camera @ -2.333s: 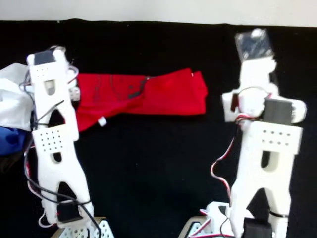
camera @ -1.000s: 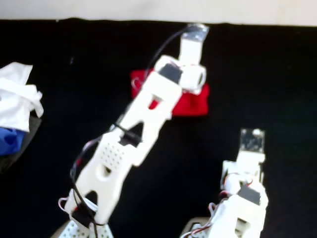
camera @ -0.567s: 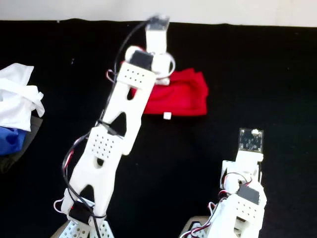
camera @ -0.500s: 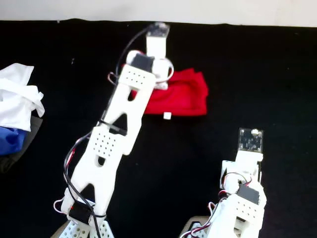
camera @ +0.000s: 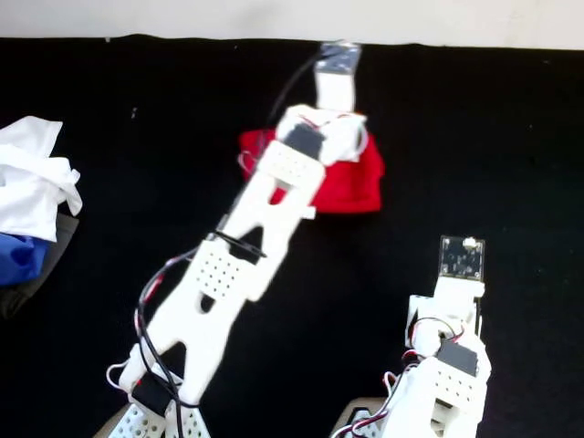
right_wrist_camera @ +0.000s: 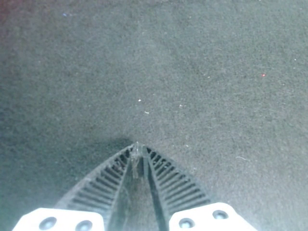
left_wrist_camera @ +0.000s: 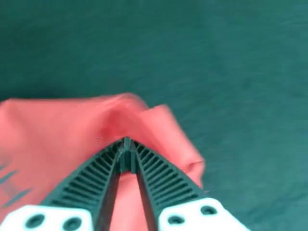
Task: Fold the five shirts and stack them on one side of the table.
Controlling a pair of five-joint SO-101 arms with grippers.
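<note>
A: Starting at nine o'clock: found a crumpled heap of white shirts (camera: 32,182) lying over a blue shirt (camera: 16,257), soft, limp and unfolded, right at the tabletop (camera: 474,137) edge.

B: And up toward twelve?

A: Found the red shirt (camera: 356,187) bunched into a squat rectangle of thin knit with rounded, layered edges. Saw the left pincer (left_wrist_camera: 126,155) poised directly over it, ribbed fingers pressed together at the tips. Could not tell about any cloth caught between.

B: Judged mid-fold on the red one, then?

A: Judged so: mostly folded, not yet stacked. Called next for a firm pinch on one edge and a low drag toward the stacking side, to keep the loose layers from spilling.

B: And at five o'clock?

A: Saw the right pincer (right_wrist_camera: 137,156) over bare, felt-like black cloth, tips pressed together, gripping nothing.
</note>
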